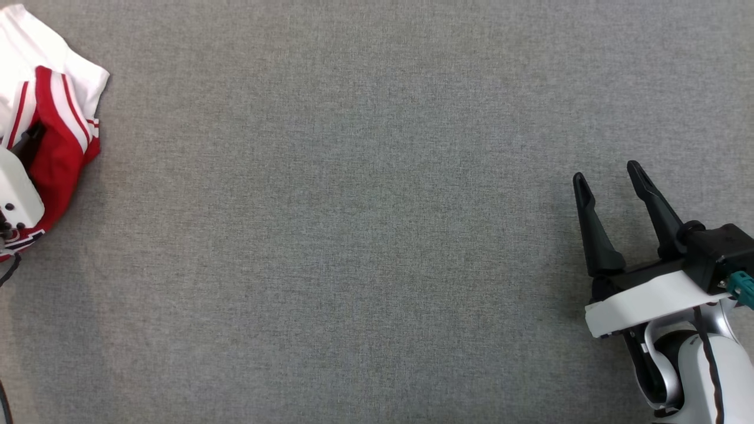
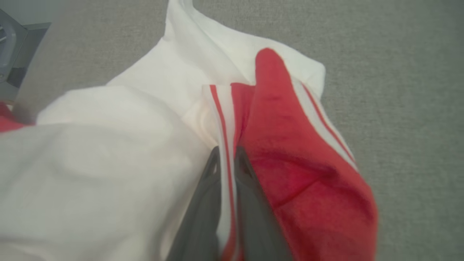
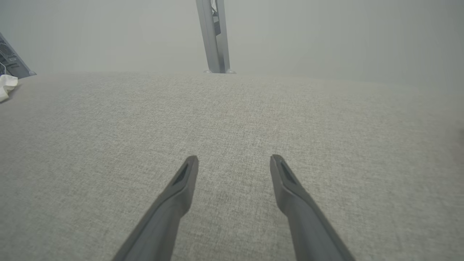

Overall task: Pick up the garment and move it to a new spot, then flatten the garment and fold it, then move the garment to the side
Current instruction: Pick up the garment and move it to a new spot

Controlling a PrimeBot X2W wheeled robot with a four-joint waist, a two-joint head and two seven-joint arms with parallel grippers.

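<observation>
The garment, white with red panels and white stripes, lies bunched at the far left edge of the grey table. Up close in the left wrist view the garment shows a striped hem fold pinched between my left gripper, whose two dark fingers are shut on that fold. The left arm's white wrist housing sits over the cloth in the head view, the dark fingertips showing beyond it. At the lower right my right gripper is open over bare table, far from the garment. Its fingers hold nothing.
The grey fabric-covered table spreads wide between the two arms. A metal post stands at the table's far edge in the right wrist view. A grey fixture sits at the upper left of the left wrist view.
</observation>
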